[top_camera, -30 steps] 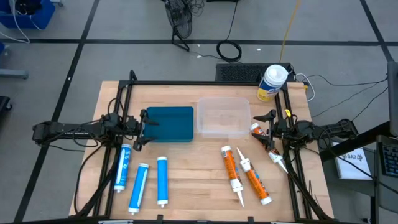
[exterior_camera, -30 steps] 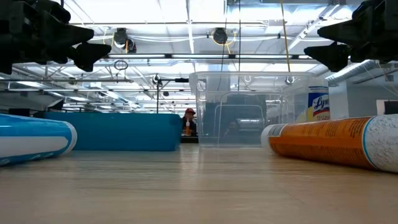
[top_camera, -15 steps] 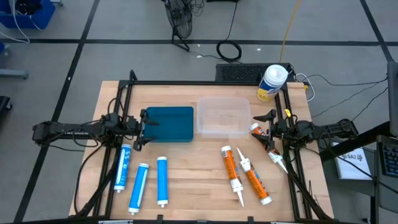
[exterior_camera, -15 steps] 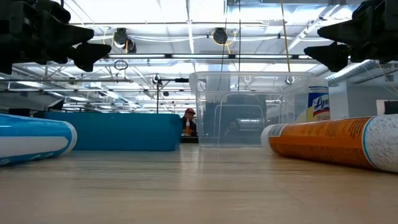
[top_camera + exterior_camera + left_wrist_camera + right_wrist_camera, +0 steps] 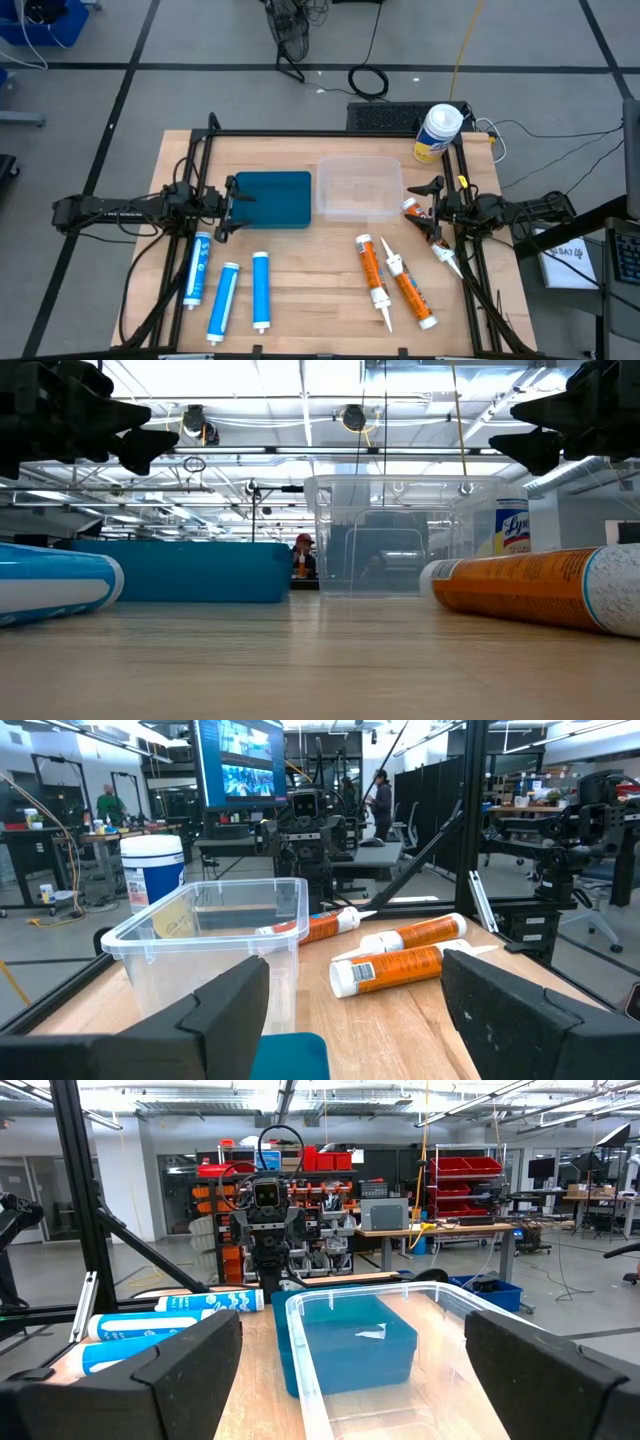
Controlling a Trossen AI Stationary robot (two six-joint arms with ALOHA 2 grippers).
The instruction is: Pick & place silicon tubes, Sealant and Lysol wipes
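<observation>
Three slim blue tubes [image 5: 228,292] lie on their sides at the table's near left. Three orange nozzle tubes [image 5: 398,283] lie on their sides at the near right. The Lysol wipes canister [image 5: 437,133], yellow with a white top, stands upright at the far right corner. A teal bin [image 5: 272,198] and a clear plastic bin [image 5: 359,188] stand mid-table. My left gripper [image 5: 227,205] is open and empty above the table beside the teal bin's left edge. My right gripper [image 5: 428,210] is open and empty above the table, to the right of the clear bin.
A black frame rail [image 5: 330,134] runs along the table's far edge and down both sides. A bare strip of wood [image 5: 320,290] lies between the blue and orange tubes. Cables and a keyboard [image 5: 385,115] lie past the far edge. People show in the room beyond.
</observation>
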